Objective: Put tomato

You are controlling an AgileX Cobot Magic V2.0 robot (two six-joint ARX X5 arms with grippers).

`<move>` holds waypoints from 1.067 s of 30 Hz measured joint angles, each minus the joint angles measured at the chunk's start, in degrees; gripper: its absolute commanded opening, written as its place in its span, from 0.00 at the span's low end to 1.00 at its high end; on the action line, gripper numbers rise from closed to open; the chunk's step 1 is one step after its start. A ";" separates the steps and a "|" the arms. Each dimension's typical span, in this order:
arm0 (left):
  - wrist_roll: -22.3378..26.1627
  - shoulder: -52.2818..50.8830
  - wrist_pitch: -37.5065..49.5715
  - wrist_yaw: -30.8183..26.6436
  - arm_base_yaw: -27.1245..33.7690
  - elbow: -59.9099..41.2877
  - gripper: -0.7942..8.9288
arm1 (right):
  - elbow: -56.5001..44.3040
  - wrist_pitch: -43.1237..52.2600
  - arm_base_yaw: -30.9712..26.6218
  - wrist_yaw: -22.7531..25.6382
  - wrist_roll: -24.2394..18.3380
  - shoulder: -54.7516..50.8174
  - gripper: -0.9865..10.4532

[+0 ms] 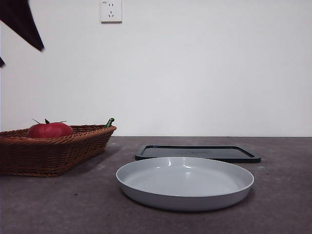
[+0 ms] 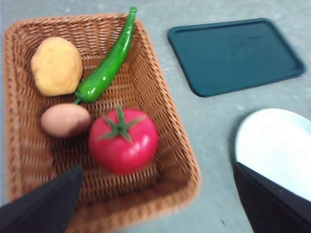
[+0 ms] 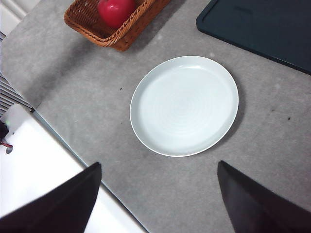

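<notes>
Left claw (image 2: 155,204) and right claw (image 3: 158,199) hover (jaws spread wide).

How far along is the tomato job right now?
Nothing looks done yet: the tomato lies in the wicker basket beside the green pepper, and the white plate holds nothing. In hand: the left gripper hovers open above the basket. Left: grasp, lift and set it down. The right gripper waits open over the plate.

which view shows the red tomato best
The left wrist view: the round glossy red tomato shows whole, green stem up, in the woven wicker basket. Front view shows only its top above the rim; right wrist view crops it.
</notes>
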 measured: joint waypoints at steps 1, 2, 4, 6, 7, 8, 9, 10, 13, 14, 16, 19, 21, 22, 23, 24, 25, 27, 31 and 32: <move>0.00 1.42 1.25 -0.13 0.00 0.00 0.60 | 0.00 0.00 0.00 0.00 0.00 0.00 0.42; 0.00 2.84 2.43 -0.52 0.00 0.00 0.60 | 0.00 0.00 0.00 0.00 0.00 0.00 0.42; 0.02 5.95 4.98 -1.42 0.00 0.00 0.60 | 0.00 0.00 0.00 0.00 0.00 0.00 0.42; 0.20 8.90 7.37 -1.90 0.00 0.00 0.60 | 0.00 0.00 0.00 -0.02 0.00 0.00 0.42; 0.35 10.12 8.33 -2.25 0.00 0.00 0.60 | 0.00 0.02 0.00 0.00 0.00 0.00 0.42; 0.55 11.32 9.18 -2.56 -0.02 0.00 0.60 | 0.00 0.02 0.00 -0.02 0.00 0.00 0.42; 0.98 12.76 10.10 -2.82 0.00 0.00 0.60 | 0.00 0.00 0.00 -0.02 0.00 0.00 0.42; 1.38 13.79 10.88 -2.89 0.00 0.00 0.60 | 0.00 0.02 0.00 0.00 0.00 0.00 0.42; 2.25 16.79 13.31 -2.91 0.00 0.00 0.60 | 0.00 0.02 0.00 0.00 0.00 0.00 0.42; 2.47 17.57 13.88 -2.93 0.00 0.00 0.60 | 0.00 0.02 0.00 0.00 0.02 0.00 0.42; 2.84 19.21 15.15 -2.95 0.00 0.00 0.60 | 0.00 0.02 0.00 0.00 0.02 0.00 0.42; 3.23 21.22 15.82 -2.95 0.00 0.02 0.60 | 0.00 0.02 0.00 0.00 0.02 0.00 0.42; 3.30 22.36 16.11 -2.95 0.00 0.02 0.60 | 0.00 0.02 0.00 0.00 0.02 0.00 0.42; 3.37 22.82 16.26 -2.97 0.00 0.02 0.60 | 0.00 0.02 0.00 -0.02 0.02 0.00 0.42; 3.45 23.17 16.46 -2.97 0.00 0.02 0.60 | 0.00 0.02 0.00 0.00 0.02 0.00 0.42; 3.48 23.47 16.70 -2.97 0.00 0.02 0.60 | 0.00 0.02 0.00 0.00 0.02 0.00 0.42; 3.52 23.80 17.03 -2.97 0.00 0.02 0.60 | 0.00 0.02 0.00 0.00 0.02 0.00 0.42; 3.76 24.59 17.53 -2.97 0.00 0.04 0.60 | 0.00 0.02 0.00 0.00 0.02 0.00 0.42; 3.87 26.12 17.81 -2.95 0.00 0.04 0.60 | 0.00 0.02 0.00 0.00 0.02 0.00 0.42; 3.87 26.40 17.94 -2.95 -0.02 0.04 0.60 | 0.00 0.02 0.00 0.00 0.02 0.00 0.42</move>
